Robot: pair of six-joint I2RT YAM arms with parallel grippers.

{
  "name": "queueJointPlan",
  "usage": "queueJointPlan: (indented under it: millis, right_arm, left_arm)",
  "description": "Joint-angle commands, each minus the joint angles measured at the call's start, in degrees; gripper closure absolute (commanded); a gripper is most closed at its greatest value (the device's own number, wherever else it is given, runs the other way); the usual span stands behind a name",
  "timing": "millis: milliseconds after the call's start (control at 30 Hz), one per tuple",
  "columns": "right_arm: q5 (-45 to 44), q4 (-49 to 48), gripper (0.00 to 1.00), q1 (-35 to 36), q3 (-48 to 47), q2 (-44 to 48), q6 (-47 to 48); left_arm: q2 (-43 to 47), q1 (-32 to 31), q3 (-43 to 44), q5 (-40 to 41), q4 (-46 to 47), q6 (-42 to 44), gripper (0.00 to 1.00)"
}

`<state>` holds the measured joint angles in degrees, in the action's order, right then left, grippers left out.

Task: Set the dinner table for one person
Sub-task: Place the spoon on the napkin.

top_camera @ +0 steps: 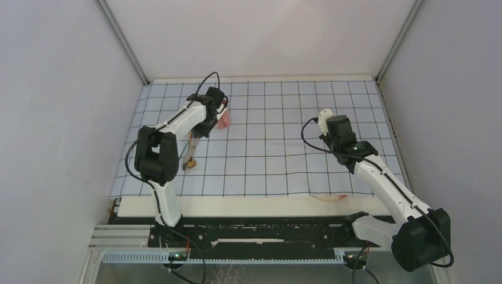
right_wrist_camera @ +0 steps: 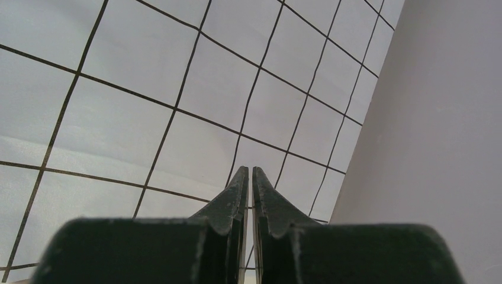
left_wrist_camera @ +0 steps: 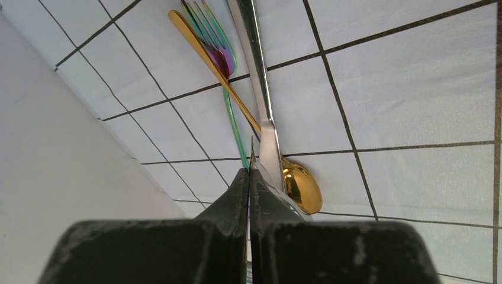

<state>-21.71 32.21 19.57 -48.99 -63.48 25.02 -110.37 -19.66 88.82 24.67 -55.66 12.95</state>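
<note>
Gold spoon (left_wrist_camera: 302,186), iridescent fork (left_wrist_camera: 218,54) and silver knife (left_wrist_camera: 263,100) are lying crossed on the gridded cloth (top_camera: 266,148) just ahead of the left gripper (left_wrist_camera: 249,171), its fingers pressing together on a thin silver utensil; a pinch here is risking dragging all three. Right gripper (right_wrist_camera: 250,173) is hovering empty, fingers nearly touching. Dinner table (top_camera: 237,206) is showing cream-white along the cloth's near edge; grey walls (top_camera: 59,89) are enclosing it.

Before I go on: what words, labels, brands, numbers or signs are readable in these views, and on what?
None: no text is readable in any view.
Gridded cloth: black lines only, no print.
Fork, gold spoon, silver utensil: no stamp or brand shows.
Left arm, right arm: no legible lettering; too small in the top view to tell whether any label is there.
</note>
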Motion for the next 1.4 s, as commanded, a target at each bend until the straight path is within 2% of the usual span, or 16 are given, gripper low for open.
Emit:
queueJointPlan:
  millis: [0, 300, 433, 567, 833, 933, 1033, 1100, 1233, 1367]
  right_arm:
    - [0.39, -2.67, 0.88, -0.24, 0.45, -0.27, -0.33]
    - [0.24, -1.95, 0.88, -0.32, 0.52, -0.63, 0.26]
    - [0.23, -1.9, 0.88, -0.26, 0.59, -0.7, 0.3]
    - [0.36, -1.72, 0.88, -0.17, 0.55, -1.01, 0.29]
    - [0.32, -1.94, 0.88, 0.02, 0.58, -1.07, 0.06]
    - [-2.4, -3.91, 0.86, -1.24, 0.61, -1.17, -1.79]
    - [-2.6, -5.62, 0.84, -7.82, 0.59, -1.43, -3.78]
    - [-1.71, -5.32, 0.84, -12.26, 0.61, -1.34, -4.38]
    - [3.97, 0.39, 0.83, -20.18, 1.44, 0.73, -4.52]
    - [7.5, 1.44, 0.8, -30.42, 4.87, 3.77, -1.02]
  left_arm:
    - [-1.12, 0.94, -0.63, -1.24, 1.66, -1.44, 1.0]
    - [-3.32, 1.31, 0.71, -1.39, 2.56, -1.56, 1.0]
    - [-2.65, 1.3, 1.27, -1.55, 2.72, -1.48, 0.93]
    - [-1.74, 1.3, 1.61, -1.33, 2.71, -1.44, 0.81]
    - [1.04, 1.37, 2.55, -1.93, 2.83, -2.09, 0.73]
    - [4.29, 1.27, 4.91, -2.46, 2.81, -2.8, 0.7]
    - [7.97, 0.47, 7.24, -1.99, 3.28, -3.68, 0.66]
    - [10.55, -0.64, 8.19, -1.01, 3.56, -3.68, 0.6]
    - [14.87, -3.89, 8.22, -2.89, 2.91, -4.61, 0.49]
    - [16.59, -7.66, 7.1, -4.71, 2.48, -5.5, 0.46]
